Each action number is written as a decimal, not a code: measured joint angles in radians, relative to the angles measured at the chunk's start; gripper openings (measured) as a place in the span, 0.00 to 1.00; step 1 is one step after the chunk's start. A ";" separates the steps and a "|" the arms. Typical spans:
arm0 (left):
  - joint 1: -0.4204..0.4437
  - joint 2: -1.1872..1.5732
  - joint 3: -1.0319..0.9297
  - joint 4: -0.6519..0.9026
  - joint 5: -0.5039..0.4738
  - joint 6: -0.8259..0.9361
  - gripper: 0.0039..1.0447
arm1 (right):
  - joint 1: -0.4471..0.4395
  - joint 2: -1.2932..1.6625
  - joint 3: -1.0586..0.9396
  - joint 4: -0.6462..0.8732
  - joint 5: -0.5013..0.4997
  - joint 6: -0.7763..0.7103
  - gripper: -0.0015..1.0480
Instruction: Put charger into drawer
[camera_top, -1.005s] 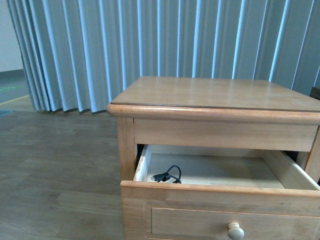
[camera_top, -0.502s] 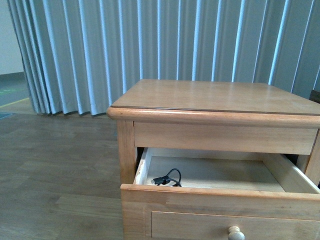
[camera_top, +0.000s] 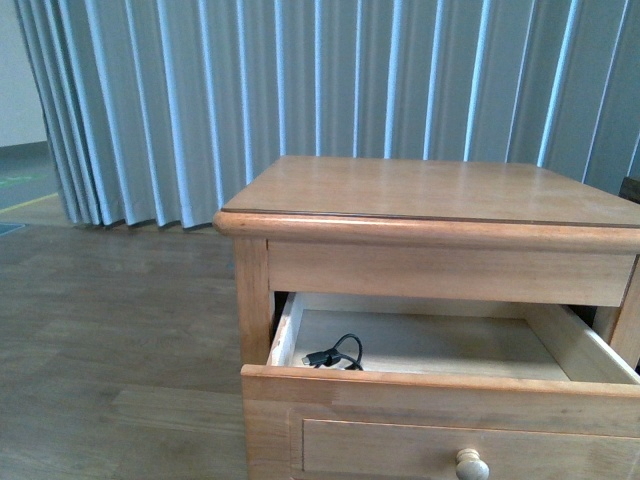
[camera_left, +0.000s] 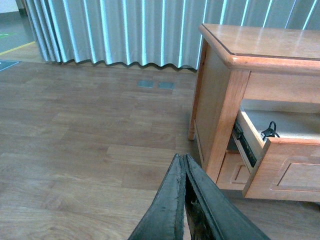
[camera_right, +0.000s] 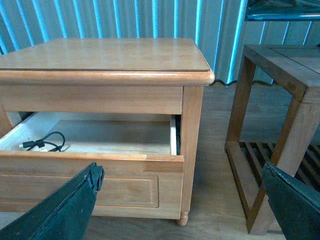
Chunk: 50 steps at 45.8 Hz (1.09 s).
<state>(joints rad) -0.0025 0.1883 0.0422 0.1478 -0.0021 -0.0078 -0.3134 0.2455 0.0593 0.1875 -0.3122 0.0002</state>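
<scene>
Front view: charger (camera_top: 335, 354) lower left inside open drawer (camera_top: 440, 384); left fingers (camera_left: 169, 210) closed, right fingers (camera_right: 65, 210) spread; shutting could pinch its cable.

The cabinet (camera_top: 420, 190) is light-brown wood with a smooth, softly shining top. The drawer (camera_top: 440, 400) is paler and matt inside. The charger (camera_top: 335, 353) cable is black plastic. The floor (camera_top: 110, 330) is matt wood planks and the curtain (camera_top: 300, 90) pleated cloth. My left tool (camera_left: 184, 162) looks matt black.
</scene>
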 joint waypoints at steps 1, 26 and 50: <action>0.000 -0.016 0.000 -0.016 0.000 0.000 0.04 | 0.000 0.000 0.000 0.000 0.000 0.000 0.92; 0.000 -0.184 -0.030 -0.148 0.002 0.001 0.17 | 0.000 -0.001 -0.001 0.000 0.000 0.000 0.92; 0.000 -0.184 -0.030 -0.148 0.002 0.003 0.94 | 0.207 0.229 -0.006 0.084 -0.067 -0.286 0.92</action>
<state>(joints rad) -0.0025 0.0044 0.0120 -0.0002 -0.0006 -0.0044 -0.1066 0.4740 0.0536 0.2714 -0.3790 -0.2855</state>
